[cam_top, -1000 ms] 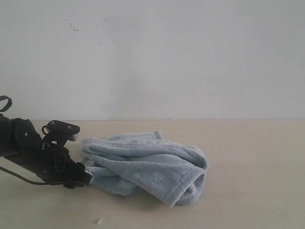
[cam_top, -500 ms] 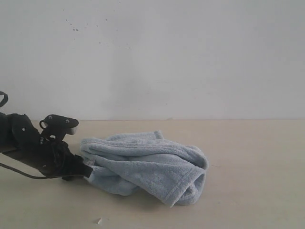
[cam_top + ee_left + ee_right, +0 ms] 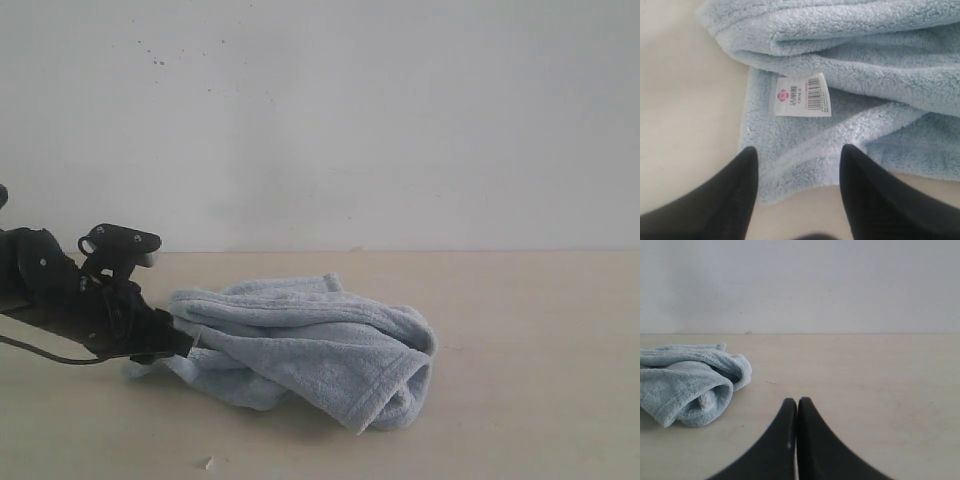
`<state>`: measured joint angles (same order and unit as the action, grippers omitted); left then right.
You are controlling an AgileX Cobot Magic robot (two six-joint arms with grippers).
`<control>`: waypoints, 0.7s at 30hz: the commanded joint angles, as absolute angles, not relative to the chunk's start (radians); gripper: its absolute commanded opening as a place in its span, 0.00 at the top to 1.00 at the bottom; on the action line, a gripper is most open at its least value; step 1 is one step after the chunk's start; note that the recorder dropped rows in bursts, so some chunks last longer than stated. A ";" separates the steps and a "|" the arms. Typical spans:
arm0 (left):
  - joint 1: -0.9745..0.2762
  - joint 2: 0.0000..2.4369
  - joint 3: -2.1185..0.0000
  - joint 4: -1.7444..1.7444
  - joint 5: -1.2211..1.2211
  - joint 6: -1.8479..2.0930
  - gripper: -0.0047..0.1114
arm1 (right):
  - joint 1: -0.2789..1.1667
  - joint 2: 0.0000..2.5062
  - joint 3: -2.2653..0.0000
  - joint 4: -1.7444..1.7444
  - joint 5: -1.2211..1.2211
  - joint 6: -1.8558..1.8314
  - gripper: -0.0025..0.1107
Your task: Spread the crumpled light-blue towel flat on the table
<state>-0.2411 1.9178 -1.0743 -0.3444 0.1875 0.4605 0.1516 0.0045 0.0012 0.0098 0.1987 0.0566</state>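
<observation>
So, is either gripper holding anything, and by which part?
Nothing is held. The left gripper stands open astride the corner of the towel with the label; the right gripper is shut, empty.

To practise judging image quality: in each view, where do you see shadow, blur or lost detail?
Exterior view: even light, soft shadow under the towel. Left wrist view: label fairly sharp, left gripper's fingers featureless black. Right wrist view: right gripper equally dark.

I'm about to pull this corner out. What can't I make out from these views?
Print on the label: left wrist view, too small to read.
Other corners of the towel: every view, folded inside the bundle.
Whether the left gripper touches cloth: exterior view, its arm blocks the tips.
Where the right gripper sits: beyond the exterior view's edge.
</observation>
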 commanded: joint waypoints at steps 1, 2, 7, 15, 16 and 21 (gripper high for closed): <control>-0.244 1.952 -1.071 -0.355 0.161 0.465 0.55 | 0.149 0.000 0.000 0.011 0.198 0.053 0.98; -0.244 1.964 -1.071 -0.355 0.161 0.465 0.55 | 0.149 0.000 0.000 0.011 0.198 0.053 0.98; -0.244 2.008 -1.071 -0.355 0.146 0.465 0.55 | 0.149 0.000 0.000 0.011 0.198 0.053 0.98; -0.246 2.050 -1.071 -0.355 0.123 0.465 0.61 | 0.149 0.000 0.000 0.011 0.198 0.053 0.98; -0.246 2.054 -1.071 -0.355 0.125 0.465 0.68 | 0.149 0.000 0.000 0.011 0.198 0.053 0.98; -0.246 2.047 -1.071 -0.331 0.131 0.473 0.92 | 0.149 0.000 0.000 0.011 0.198 0.053 0.98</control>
<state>-0.2411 2.0453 -1.0743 -0.3403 0.1188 0.4647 0.1516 0.0045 0.0012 0.0098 0.1987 0.0566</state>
